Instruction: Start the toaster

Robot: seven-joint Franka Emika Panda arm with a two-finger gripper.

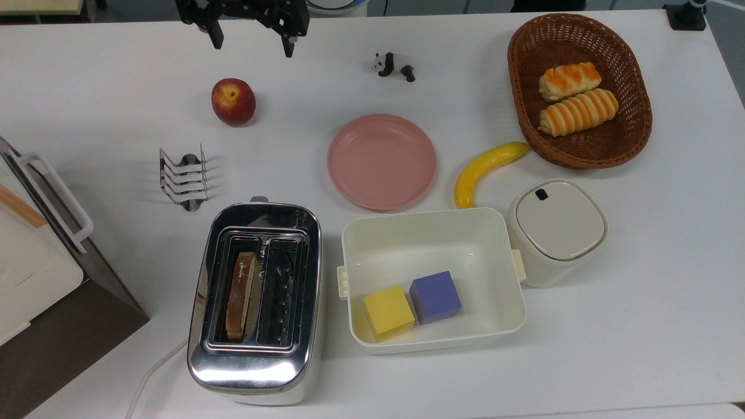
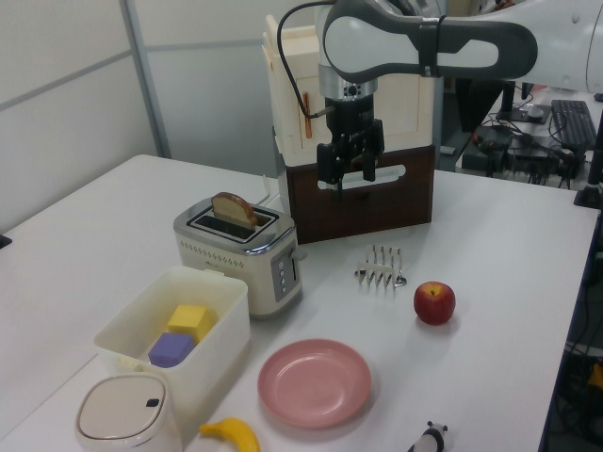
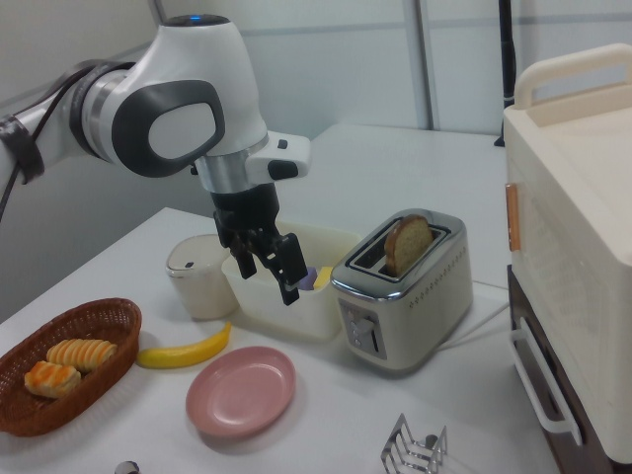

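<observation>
— Here we see the gripper [image 1: 251, 42] hanging with fingers spread and holding nothing, its arm cut off at the top view's upper edge.

— And the toaster [image 1: 256, 302] sits near the table's front edge, a bread slice [image 1: 240, 294] in one slot. We find its lever [image 2: 300, 252] in the left view; the apple and the toast rack lie between gripper and toaster.

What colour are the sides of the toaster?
The toaster has cream-white sides under a shiny chrome top, seen best in the right view.
</observation>
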